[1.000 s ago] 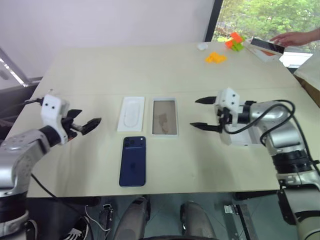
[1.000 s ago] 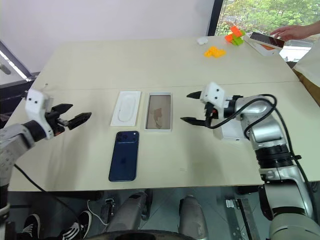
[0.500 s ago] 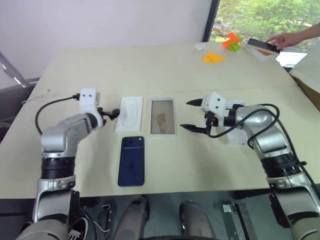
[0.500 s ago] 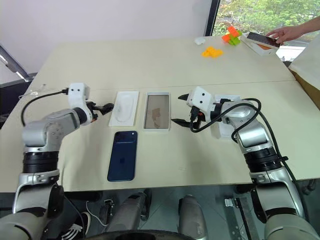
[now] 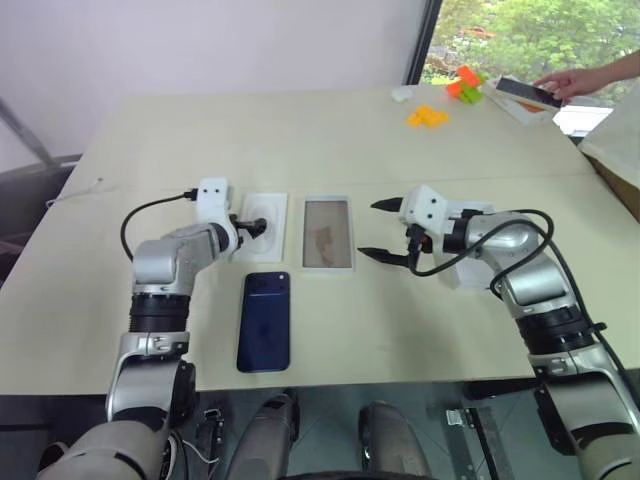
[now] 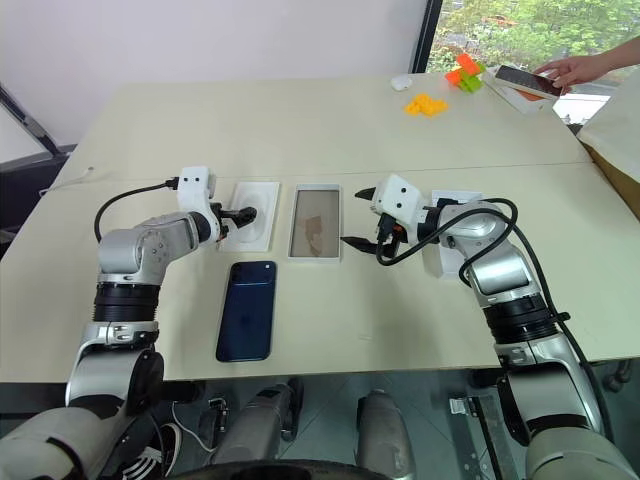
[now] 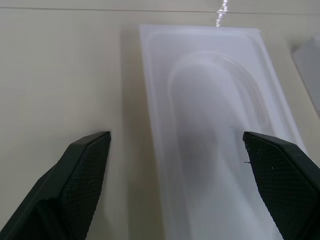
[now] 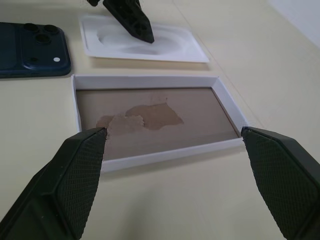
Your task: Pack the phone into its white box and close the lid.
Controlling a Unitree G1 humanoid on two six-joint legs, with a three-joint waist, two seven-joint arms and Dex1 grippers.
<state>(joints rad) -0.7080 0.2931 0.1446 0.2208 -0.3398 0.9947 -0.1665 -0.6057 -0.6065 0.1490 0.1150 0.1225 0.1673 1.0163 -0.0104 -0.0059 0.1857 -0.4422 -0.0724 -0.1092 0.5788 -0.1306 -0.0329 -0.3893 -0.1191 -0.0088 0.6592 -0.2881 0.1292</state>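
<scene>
**Both grippers open and empty; phone not yet packed**

Left gripper [image 5: 256, 227] gapes over the moulded white tray [image 5: 263, 228]; nudging it could skew it. Right gripper [image 5: 383, 229] gapes beside the white box [image 5: 328, 233], empty with bare brown floor. Phone [image 5: 264, 321] lies lower centre, unheld.

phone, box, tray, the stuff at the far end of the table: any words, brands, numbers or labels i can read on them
None can be read.
The phone: plain dark back, no legible mark.
The white box: brown patch inside, no text.
The white tray: blank.
The box under a person's hand: too small to read.
</scene>
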